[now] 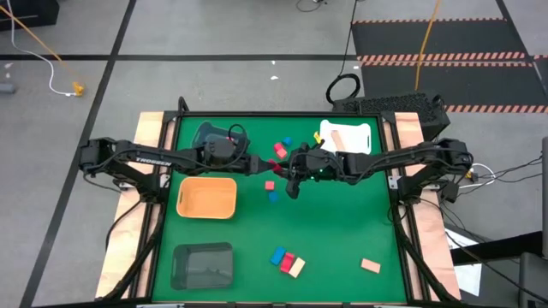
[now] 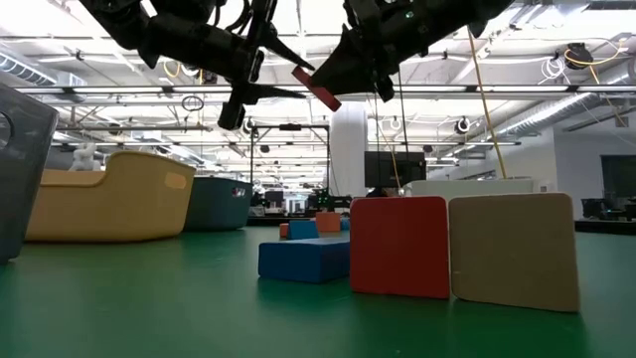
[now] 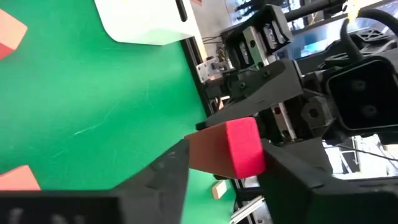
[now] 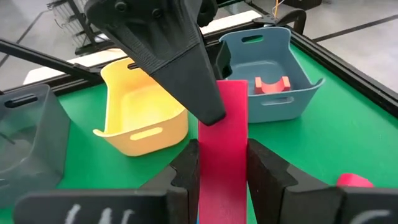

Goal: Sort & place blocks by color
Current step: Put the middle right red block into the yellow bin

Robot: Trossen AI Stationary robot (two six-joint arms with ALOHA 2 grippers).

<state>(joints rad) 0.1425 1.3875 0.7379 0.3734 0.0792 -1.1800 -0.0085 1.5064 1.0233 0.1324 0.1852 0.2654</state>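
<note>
— Where is the red block [image 4: 222, 146]?
— Mid-table, in the air, three o'clock of the yellow tray [image 1: 206, 197]; the left gripper [image 1: 262, 164] is closing on one end.
— And the right gripper [image 1: 292, 171]?
— Clamped on the same block.

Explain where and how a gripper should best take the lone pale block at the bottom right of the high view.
Come straight down and pinch the lone block by its long sides. It lies flat, slightly skewed, with bare mat all round, so turn the wrist to match. The left gripper is still closing on a red block, and the right gripper is shut on it.
</note>
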